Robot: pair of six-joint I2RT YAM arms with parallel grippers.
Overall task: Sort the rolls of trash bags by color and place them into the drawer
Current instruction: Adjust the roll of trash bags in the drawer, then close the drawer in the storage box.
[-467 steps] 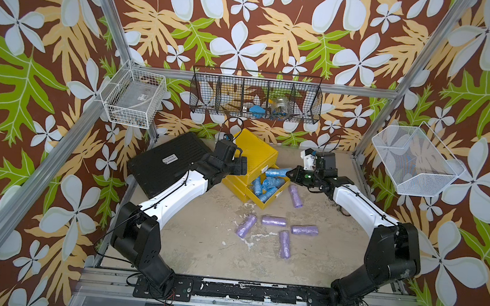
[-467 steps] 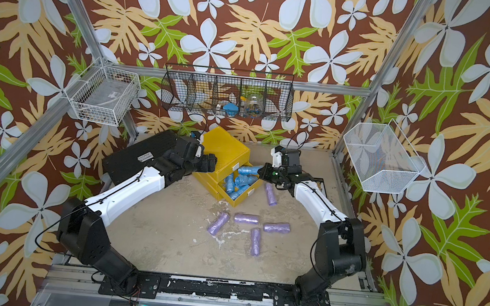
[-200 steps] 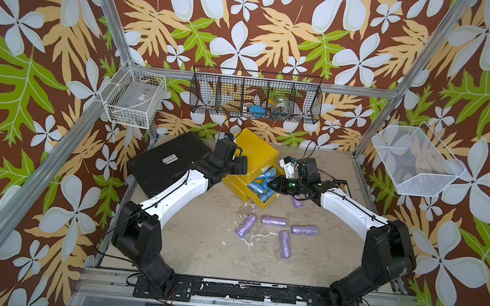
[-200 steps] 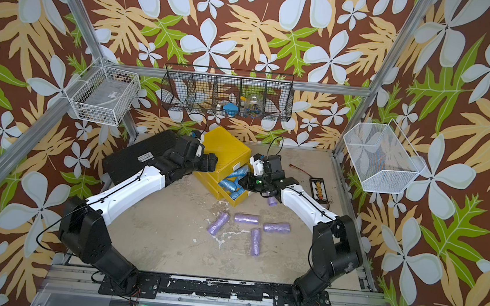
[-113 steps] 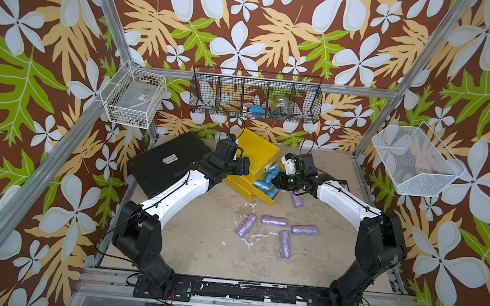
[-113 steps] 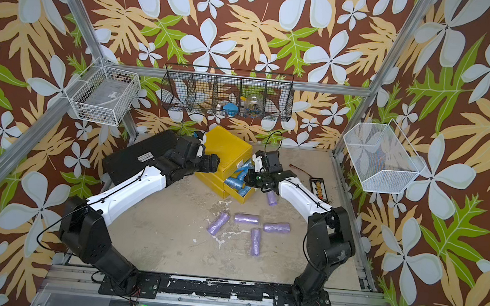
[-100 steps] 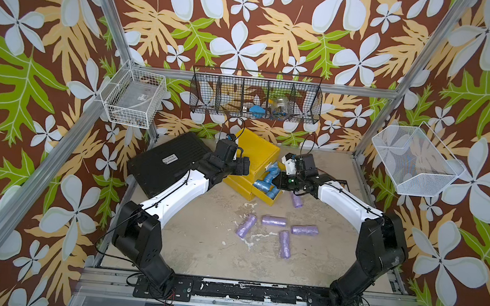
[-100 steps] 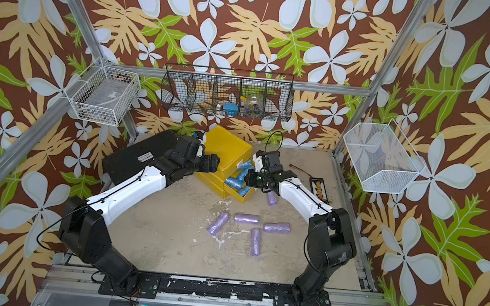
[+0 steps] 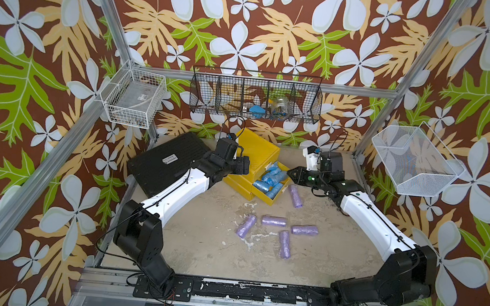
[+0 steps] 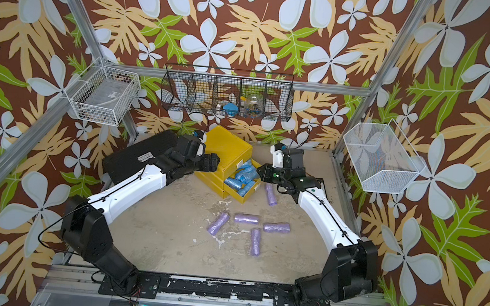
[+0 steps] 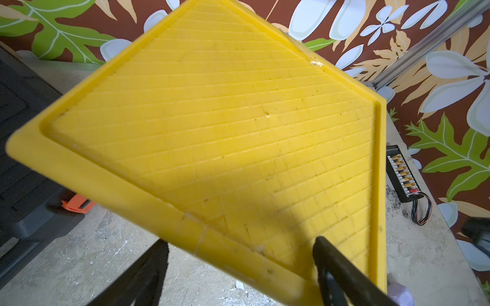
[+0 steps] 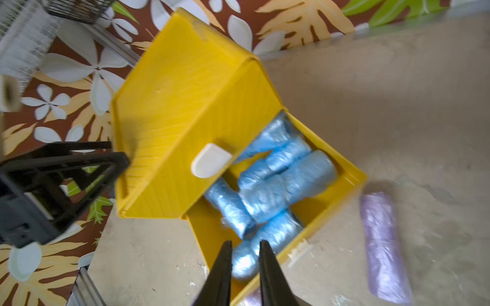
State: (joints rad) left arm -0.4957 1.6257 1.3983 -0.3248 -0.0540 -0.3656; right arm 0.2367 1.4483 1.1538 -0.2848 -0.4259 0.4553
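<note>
The right tool (image 12: 245, 242), tips nearly together and empty beside the open yellow plastic drawer (image 12: 347, 182) of crinkly light-blue rolls (image 12: 278, 185), should stay nearly closed and push that drawer shut, while the left tool (image 9: 244, 165), wide apart, straddles the yellow cabinet (image 9: 257, 151).

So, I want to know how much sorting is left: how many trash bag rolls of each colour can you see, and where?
lilac rolls loose on the table: 5
light blue rolls piled in the open drawer: about 6; they overlap, so the count is not exact
Pale green: 0 in view
Total: about 11
</note>
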